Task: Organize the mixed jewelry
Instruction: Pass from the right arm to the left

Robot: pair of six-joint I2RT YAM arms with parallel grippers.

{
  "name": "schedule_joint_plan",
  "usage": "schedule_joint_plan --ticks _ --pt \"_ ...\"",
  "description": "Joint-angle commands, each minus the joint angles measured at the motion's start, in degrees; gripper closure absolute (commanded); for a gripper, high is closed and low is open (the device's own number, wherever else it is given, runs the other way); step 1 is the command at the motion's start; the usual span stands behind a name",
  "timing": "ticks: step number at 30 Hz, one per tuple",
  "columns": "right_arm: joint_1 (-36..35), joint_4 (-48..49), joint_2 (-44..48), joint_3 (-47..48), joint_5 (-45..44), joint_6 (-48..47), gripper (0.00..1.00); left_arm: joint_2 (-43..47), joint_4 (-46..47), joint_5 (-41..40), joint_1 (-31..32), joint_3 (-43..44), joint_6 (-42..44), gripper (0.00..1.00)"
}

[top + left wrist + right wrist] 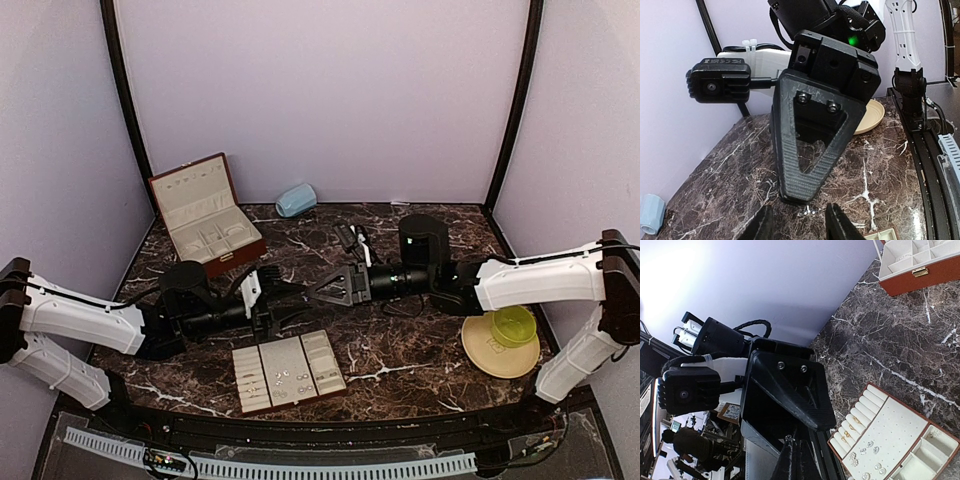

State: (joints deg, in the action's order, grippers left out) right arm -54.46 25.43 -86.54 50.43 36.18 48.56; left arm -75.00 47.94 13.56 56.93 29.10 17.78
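Looking down, you see your two black grippers meet tip to tip over the dark marble table (420, 350). Your right gripper (318, 291) is pinched shut. Your left gripper (297, 311) is partly open, and you cannot tell if it grips anything. A tiny shiny bit of jewelry (809, 211) hangs from your right gripper's tips, between the left gripper's fingertips (837, 220). More small rings and earrings (281, 377) sit in the flat cream-lined tray (322, 363) just in front of the grippers

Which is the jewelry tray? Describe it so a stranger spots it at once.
On the dark marble table, look at the near edge between the two arms. The jewelry tray lies flat there, cream-lined with three sections. Unlike the red-brown box at back left, it has no lid.
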Motion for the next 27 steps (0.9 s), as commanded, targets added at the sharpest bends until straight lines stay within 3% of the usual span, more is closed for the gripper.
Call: schedule_joint_plan --ticks 1,16,27 --pt "-0.48 2.31 -0.51 0.45 0.11 0.05 1.0 0.29 1.9 -0.57 0.46 1.09 0.76 0.65" --pt "-0.48 1.97 -0.16 -0.07 -1.32 0.04 1.0 0.34 2.5 -0.05 1.04 0.51 0.76 0.81" --pt "-0.48 1.51 -0.24 -0.24 -2.16 0.04 1.0 0.61 2.86 -0.48 1.22 -0.1 -0.18 0.85"
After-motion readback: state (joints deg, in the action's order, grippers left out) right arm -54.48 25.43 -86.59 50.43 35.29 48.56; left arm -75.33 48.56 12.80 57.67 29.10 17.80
